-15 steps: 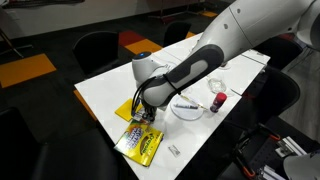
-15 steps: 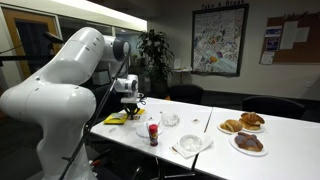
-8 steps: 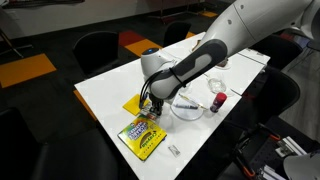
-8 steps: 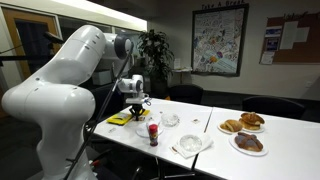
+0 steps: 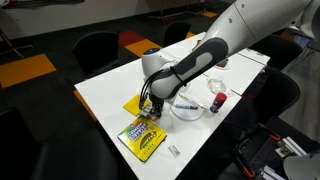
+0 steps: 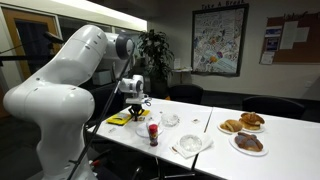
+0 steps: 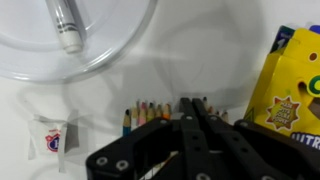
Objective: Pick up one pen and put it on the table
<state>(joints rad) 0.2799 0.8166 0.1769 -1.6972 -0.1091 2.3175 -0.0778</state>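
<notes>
**Table** [image 5: 105,88]: white top. Bare room runs along its far-left edge in an exterior view.

**Gripper** [image 7: 190,108]: jaws together, tips low over the top. Whether a pencil is pinched between them cannot be told.

**Coloured pencils** [image 7: 148,117]: a row lying on the table just beside the fingertips, between clear dish and yellow box.

**Clear dish** [image 7: 110,30]: holds a white marker [image 7: 63,25]; print on it unreadable.

**Yellow box** [image 5: 140,138]: lies flat near the table's front edge. It bears a star-burst graphic; lettering illegible.

**Small white packet** [image 7: 50,137]: red-and-blue mark, unreadable.

**Red-capped bottle** [image 5: 218,101]: beyond the dish, near the far-right edge.
</notes>
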